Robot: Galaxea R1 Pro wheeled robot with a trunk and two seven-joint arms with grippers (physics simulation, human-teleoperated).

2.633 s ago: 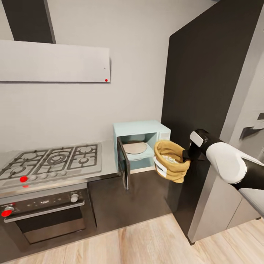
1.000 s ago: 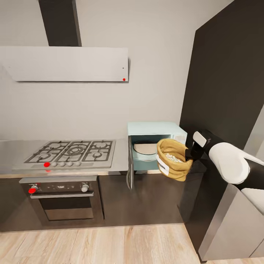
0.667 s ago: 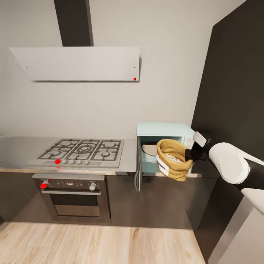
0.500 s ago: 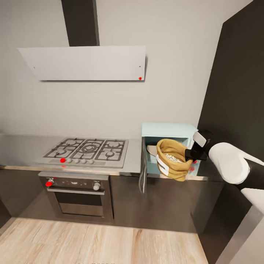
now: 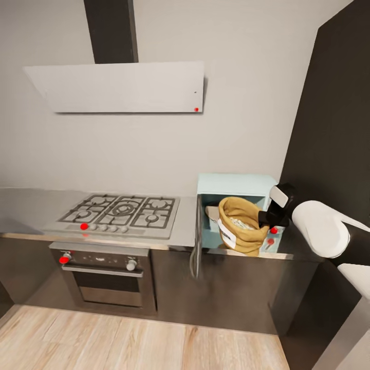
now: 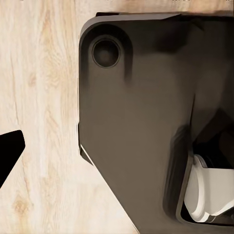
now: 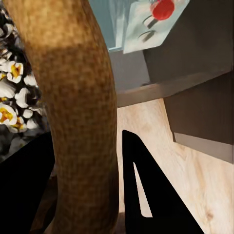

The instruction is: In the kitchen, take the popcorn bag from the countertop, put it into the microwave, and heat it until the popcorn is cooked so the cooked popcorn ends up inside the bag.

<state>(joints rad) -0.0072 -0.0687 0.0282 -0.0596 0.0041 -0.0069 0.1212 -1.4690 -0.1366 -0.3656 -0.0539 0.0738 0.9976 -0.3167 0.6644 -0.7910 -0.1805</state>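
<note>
The rolled rim of the popcorn bag (image 5: pixel 240 224) was clamped by the right gripper (image 5: pixel 267 218), popcorn (image 7: pixel 10 100) being seen inside. The bag was held in front of the open microwave (image 5: pixel 234 187) on the counter (image 5: pixel 181 234), beside the hob (image 5: pixel 121 212).

Head faces microwave (image 5: pixel 234 186) — wrists downward, floor (image 6: pixel 44 97) shared.

Tan-brown popcorn bag (image 5: pixel 241 226), white label band; mint-blue microwave (image 5: pixel 234 185); grey countertop (image 5: pixel 31 205).
</note>
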